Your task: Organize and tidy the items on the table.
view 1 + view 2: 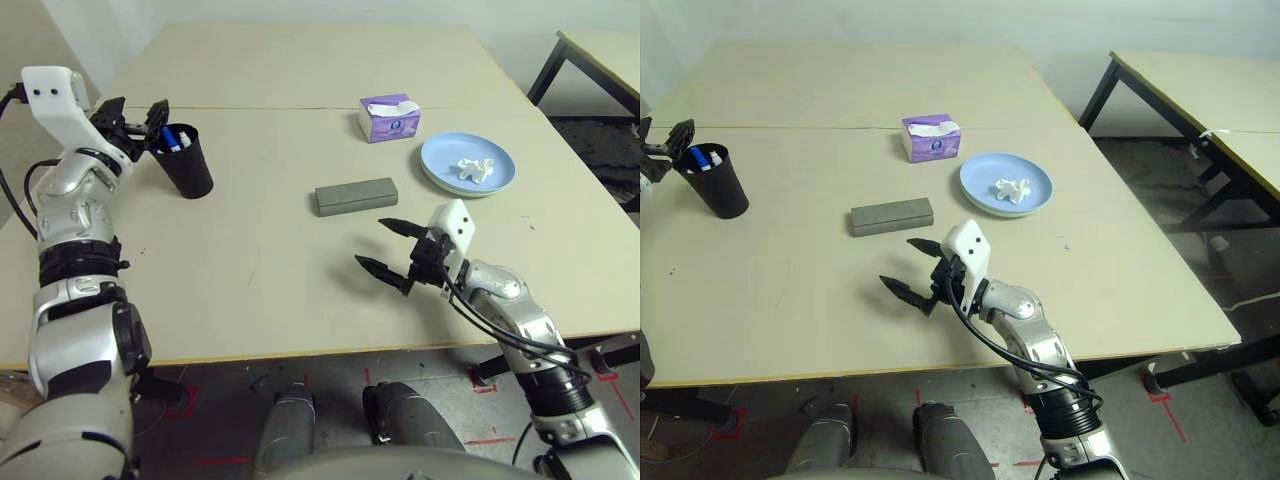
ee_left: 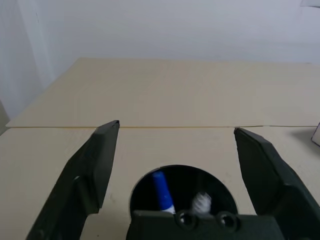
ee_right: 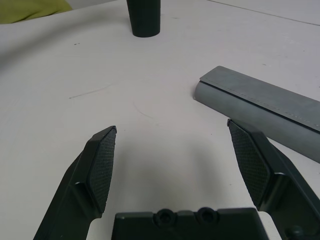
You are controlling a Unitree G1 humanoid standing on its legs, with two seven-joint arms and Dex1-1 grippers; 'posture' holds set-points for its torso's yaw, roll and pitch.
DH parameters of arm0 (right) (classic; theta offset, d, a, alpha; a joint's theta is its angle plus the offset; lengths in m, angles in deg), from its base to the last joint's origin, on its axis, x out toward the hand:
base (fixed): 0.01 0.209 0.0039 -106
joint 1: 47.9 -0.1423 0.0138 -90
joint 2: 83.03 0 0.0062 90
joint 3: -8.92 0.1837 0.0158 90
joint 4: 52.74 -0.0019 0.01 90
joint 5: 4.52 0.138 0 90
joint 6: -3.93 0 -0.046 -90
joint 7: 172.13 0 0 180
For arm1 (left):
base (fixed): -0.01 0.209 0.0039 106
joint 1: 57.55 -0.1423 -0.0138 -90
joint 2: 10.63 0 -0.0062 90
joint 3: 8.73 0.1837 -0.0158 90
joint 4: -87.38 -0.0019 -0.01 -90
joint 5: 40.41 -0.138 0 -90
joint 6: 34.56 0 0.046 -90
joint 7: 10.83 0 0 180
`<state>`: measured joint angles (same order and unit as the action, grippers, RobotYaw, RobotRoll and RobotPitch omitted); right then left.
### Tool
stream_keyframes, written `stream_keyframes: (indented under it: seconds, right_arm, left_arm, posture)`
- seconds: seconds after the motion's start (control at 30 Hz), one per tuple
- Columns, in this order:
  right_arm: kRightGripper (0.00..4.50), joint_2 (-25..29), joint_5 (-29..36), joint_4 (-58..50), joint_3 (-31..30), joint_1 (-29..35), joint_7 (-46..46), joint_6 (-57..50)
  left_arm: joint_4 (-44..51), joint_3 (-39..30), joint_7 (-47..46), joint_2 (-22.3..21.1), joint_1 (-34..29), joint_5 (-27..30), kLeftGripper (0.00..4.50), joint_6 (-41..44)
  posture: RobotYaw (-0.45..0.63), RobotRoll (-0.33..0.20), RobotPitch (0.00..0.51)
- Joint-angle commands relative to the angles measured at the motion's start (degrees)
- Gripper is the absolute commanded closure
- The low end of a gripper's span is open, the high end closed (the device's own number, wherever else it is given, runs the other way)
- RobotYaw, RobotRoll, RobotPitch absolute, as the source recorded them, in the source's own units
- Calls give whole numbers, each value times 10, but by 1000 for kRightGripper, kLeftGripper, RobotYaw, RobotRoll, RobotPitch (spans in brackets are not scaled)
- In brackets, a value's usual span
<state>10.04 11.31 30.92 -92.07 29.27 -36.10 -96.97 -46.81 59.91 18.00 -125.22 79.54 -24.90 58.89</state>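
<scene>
Lies on the table (image 1: 250,270) as landmark: glasses case (image 1: 357,197). Has the cup (image 1: 190,172) well to its left and slightly farther back, with marker pens (image 1: 171,139) standing inside. Has the tissue box (image 1: 392,126) behind it and a little to its right, near the seam (image 1: 280,108) running across still farther back. Has two stacked plates (image 1: 445,160) to its right and slightly behind, with the crumpled tissue (image 1: 475,170) on the upper one. Has another table (image 1: 612,55) well apart, behind and far to its right.
</scene>
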Motion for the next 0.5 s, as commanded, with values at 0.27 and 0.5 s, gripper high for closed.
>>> stream_keyframes:
  seconds: [0.27,0.5]
  right_arm:
    - [0,-10,17,-4,41,-22,25,0]
    - [0,20,10,35,155,-34,98,25]
  left_arm:
    - [28,-11,43,-36,-14,26,18,39]
    - [121,-123,65,-93,-124,121,18,137]
  posture:
    - [-46,0,111]
    - [-27,0,121]
